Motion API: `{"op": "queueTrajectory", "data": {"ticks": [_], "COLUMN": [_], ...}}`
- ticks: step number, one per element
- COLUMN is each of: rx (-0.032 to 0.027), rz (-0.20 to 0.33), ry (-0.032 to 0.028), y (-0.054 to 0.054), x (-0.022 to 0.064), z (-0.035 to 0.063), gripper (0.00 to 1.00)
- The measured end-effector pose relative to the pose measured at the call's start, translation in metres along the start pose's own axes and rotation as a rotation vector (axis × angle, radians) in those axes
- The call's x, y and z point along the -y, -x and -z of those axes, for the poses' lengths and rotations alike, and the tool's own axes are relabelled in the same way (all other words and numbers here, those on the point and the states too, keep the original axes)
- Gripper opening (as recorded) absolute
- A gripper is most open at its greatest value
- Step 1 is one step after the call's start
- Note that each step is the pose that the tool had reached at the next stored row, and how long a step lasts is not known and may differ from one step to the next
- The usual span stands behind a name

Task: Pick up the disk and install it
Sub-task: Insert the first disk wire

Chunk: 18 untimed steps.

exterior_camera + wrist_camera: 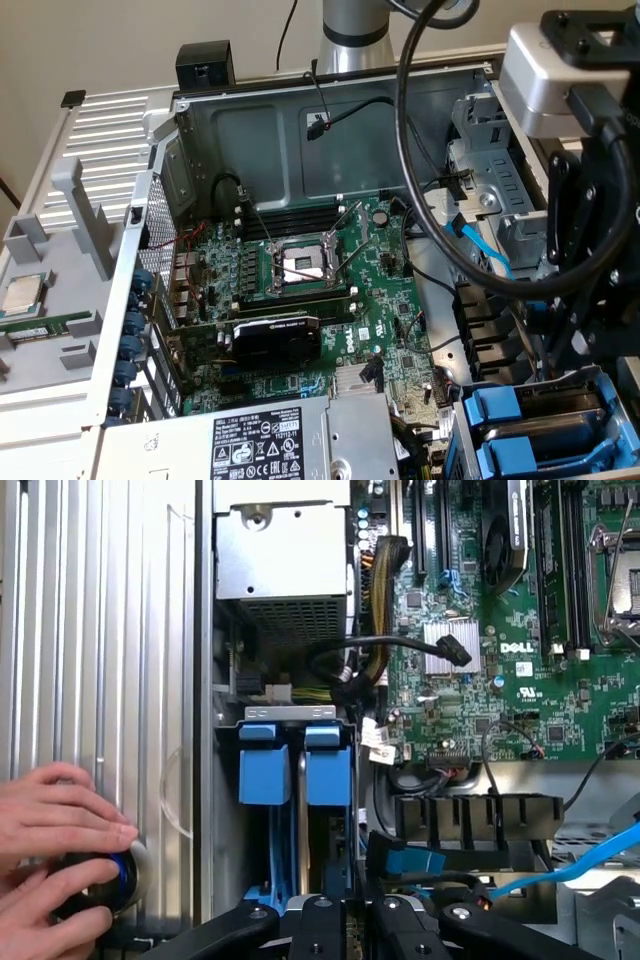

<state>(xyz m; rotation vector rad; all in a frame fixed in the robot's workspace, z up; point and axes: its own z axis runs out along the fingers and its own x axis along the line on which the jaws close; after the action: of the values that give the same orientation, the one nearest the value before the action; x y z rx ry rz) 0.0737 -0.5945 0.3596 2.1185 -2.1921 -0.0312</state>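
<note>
Open computer chassis, motherboard exposed: my hand, clenched, hangs close over the blue-framed disk seated in its drive bay.

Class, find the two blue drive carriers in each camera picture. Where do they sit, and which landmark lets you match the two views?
Exterior view: the blue drive carriers sit at the lower right corner, beside the green motherboard.
Wrist view: the blue drive carriers stand side by side in the bay between the ribbed grey panel and the motherboard.
Shared landmark: the silver finned heatsink on the motherboard.
</note>
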Motion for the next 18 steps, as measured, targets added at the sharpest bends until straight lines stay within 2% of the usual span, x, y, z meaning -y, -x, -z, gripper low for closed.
{"op": "queueTrajectory", "data": {"ticks": [10, 15, 16, 18], "rx": [0.0014, 0.0030, 0.0044, 0.0124], "rz": [-0.015, -0.041, -0.045, -0.051], "ry": [0.0020, 0.0267, 0.0282, 0.0292], "y": [-0.0001, 0.0000, -0.0002, -0.0008], "x": [0.0020, 0.0021, 0.0021, 0.0021], "z": [-0.0002, -0.0017, -0.0019, -0.0023], "gripper": [0.17, 0.17, 0.17, 0.17]}}
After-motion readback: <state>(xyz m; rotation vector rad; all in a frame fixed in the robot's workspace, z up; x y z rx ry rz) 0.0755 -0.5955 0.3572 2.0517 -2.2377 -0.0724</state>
